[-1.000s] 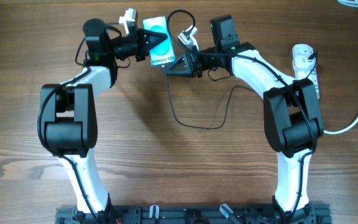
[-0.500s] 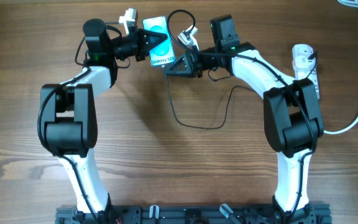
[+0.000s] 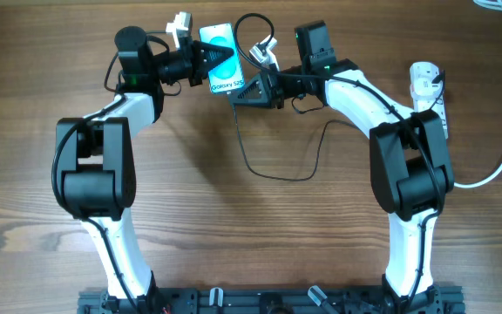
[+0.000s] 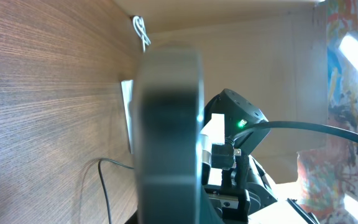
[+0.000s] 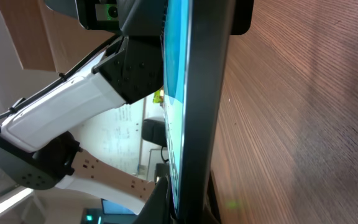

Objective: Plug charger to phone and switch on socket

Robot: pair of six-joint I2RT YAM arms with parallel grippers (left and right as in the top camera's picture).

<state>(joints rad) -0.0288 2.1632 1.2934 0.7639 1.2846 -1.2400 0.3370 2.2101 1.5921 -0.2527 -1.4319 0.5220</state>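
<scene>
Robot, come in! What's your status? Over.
Left pincer shut on phone. Right pincer shut on charger, at phone's end. Socket untouched.

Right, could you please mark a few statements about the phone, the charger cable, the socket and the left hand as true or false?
1. The phone shows a turquoise screen. True.
2. The socket lies beside the left arm. False: it lies at the table's right side, partly hidden by the right arm.
3. The charger cable loops over the table between the two arms. True.
4. The left hand hangs open, well clear of the phone. False: it is shut on the phone.
</scene>
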